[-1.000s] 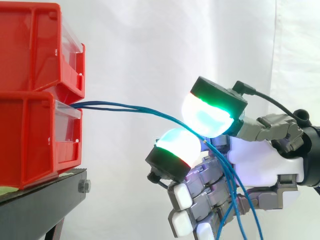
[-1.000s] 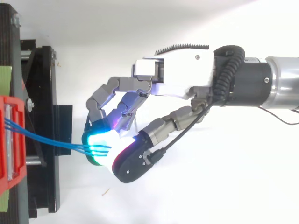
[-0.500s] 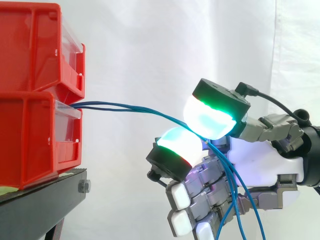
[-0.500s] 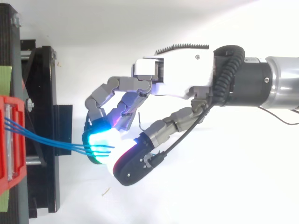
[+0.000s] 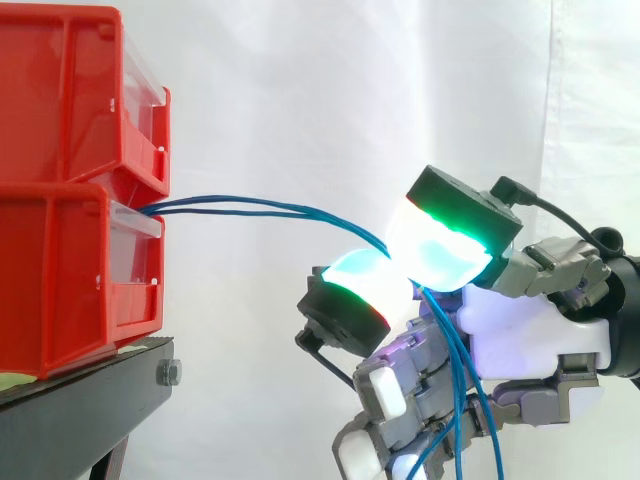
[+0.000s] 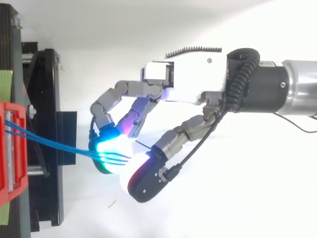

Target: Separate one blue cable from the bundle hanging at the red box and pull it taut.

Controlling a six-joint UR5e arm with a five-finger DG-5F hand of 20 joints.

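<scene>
With my hand (image 6: 190, 89) right of the red box (image 5: 60, 280), my fingers (image 5: 445, 250) pinch the blue cables (image 5: 235, 205) running from it.

You had red bins (image 5: 70, 190) with clear fronts at nine o'clock in the side view, on a black stand (image 5: 80, 405) at seven, against a white curtain (image 5: 300, 90). The cables (image 5: 260, 207) were blue. At four o'clock the hand (image 5: 520, 325) was white and grey, its fingertips (image 5: 440, 250) glowing cyan edged with green, backed in black.
</scene>
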